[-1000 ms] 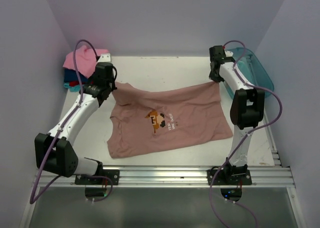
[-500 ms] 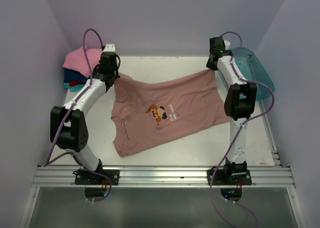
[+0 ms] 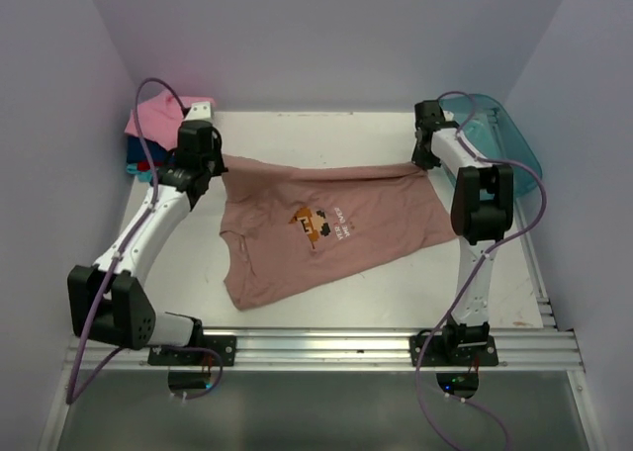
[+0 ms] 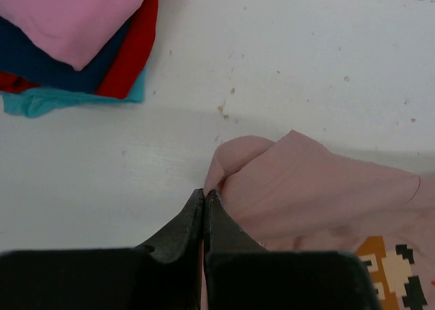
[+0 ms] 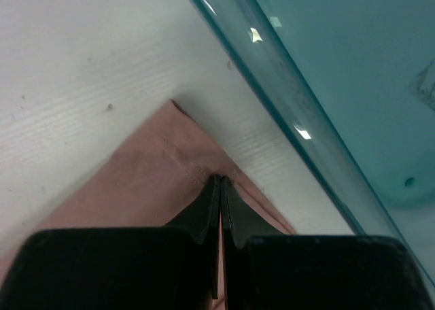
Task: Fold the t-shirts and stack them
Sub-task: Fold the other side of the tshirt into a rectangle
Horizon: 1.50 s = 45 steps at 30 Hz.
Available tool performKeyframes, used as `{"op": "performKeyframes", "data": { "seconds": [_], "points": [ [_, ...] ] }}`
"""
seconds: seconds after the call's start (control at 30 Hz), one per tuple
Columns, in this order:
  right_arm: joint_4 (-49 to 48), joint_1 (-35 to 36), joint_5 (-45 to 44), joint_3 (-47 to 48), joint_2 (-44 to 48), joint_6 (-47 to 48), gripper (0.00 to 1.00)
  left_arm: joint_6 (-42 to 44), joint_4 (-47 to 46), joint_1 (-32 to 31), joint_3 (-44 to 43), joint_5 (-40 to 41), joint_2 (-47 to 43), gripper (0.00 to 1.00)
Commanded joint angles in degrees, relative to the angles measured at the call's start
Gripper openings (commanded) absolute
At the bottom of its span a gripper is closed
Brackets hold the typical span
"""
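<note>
Now the dusty pink-brown short-sleeved tee (image 3: pixel 381 206) sprawls on the white worktop (image 3: pixel 326 127) beside the translucent teal plastic tub (image 3: pixel 509 139); right jaws clench its tub-side corner, left jaws the opposite one.

The tee (image 3: pixel 376 199) was dusty pink-brown with an orange, brown and black pixel print (image 3: pixel 315 225). Beyond the left gripper (image 4: pixel 204 196), the folded tees (image 4: pixel 75 38) were pink, navy, red and teal.
</note>
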State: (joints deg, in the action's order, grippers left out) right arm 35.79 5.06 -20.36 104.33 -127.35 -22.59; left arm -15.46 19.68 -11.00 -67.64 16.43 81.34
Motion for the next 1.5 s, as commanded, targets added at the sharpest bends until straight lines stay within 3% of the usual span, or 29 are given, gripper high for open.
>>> {"op": "performKeyframes", "data": {
  "seconds": [0.0, 0.37, 0.8, 1.23, 1.27, 1.37, 1.4, 1.47],
  "points": [
    [-2.65, -0.66, -2.75, -3.69, 7.11, 1.06, 0.0, -3.6, 5.71, -0.51, 4.96, -2.53, -7.24, 0.0],
    [-3.62, -0.67, -3.9, -12.66, 13.44, -0.53, 0.0, -11.34, 16.87, -10.25, 10.68, -2.81, -17.18, 0.0],
    [-0.02, -0.66, -5.83, -16.96, 16.08, -1.76, 0.0, -14.5, 24.26, -10.88, 12.27, -2.19, -21.31, 0.0],
    [-0.64, -0.67, -5.31, -21.19, 18.45, -2.2, 0.0, -18.9, 27.34, -11.49, 19.02, -8.5, -25.79, 0.0],
    [-0.46, -0.58, -4.96, -21.19, 18.45, -2.2, 0.1, -19.16, 27.43, -11.41, 19.38, -8.95, -25.97, 0.0],
    [-0.02, -0.49, -4.34, -21.36, 19.07, -2.28, 0.4, -20.3, 27.95, -11.85, 20.35, -9.66, -27.46, 0.17],
    [0.15, -0.49, -4.16, -21.54, 19.68, -2.46, 0.56, -20.92, 28.13, -11.85, 20.35, -9.66, -27.99, 0.4],
    [0.33, -0.4, -3.38, -21.8, 20.82, -2.63, 0.64, -21.54, 29.18, -11.93, 19.74, -8.35, -29.48, 0.68]
  ]
}}
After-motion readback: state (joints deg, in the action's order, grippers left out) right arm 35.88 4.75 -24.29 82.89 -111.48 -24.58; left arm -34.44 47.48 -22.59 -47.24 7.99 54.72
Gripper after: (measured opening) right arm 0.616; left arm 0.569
